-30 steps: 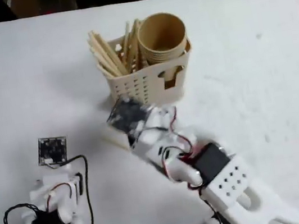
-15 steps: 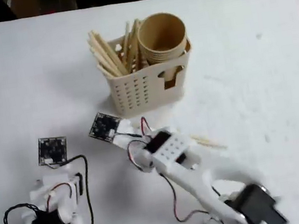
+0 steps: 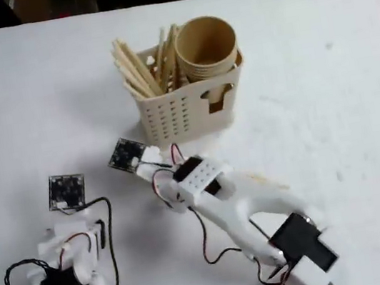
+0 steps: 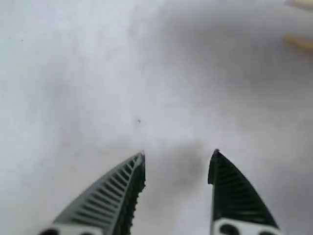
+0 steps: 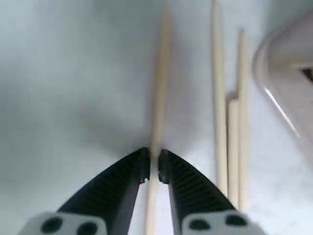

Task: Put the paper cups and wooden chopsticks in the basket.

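the white surface [image 3: 321, 56] is carrying the basket [image 3: 188, 106], holding cups [image 3: 205, 46] and chopsticks [image 3: 136, 68]. just before it the right fingers [image 5: 122, 181] are clamping a chopstick [image 5: 161, 73]; the left fingers [image 4: 117, 191] are gaping. behind it, a dark room.

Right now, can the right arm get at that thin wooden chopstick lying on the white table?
Looks like yes. The right gripper is closed around the thin wooden chopstick, with nothing in between. The other loose chopsticks lie beside it, apart from it.
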Robot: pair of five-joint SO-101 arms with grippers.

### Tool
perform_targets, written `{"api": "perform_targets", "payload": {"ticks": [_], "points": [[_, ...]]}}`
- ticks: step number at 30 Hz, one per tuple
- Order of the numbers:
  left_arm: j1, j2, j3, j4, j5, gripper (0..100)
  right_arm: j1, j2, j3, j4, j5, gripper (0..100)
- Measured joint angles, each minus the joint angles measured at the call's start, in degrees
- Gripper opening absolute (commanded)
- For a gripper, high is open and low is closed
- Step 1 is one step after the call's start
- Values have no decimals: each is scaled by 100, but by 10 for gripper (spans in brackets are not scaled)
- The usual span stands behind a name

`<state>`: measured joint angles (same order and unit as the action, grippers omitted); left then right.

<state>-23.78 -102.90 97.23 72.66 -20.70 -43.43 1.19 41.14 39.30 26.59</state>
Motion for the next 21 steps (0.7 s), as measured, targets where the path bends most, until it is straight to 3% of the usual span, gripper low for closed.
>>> {"api": "perform_targets", "payload": {"ticks": [9,21], "points": [[0,0,0,0,0,219,-35,-1081,35,923,0,16],[0,0,0,0,0,219,-44,-4563,1090,1116,0,16]]}}
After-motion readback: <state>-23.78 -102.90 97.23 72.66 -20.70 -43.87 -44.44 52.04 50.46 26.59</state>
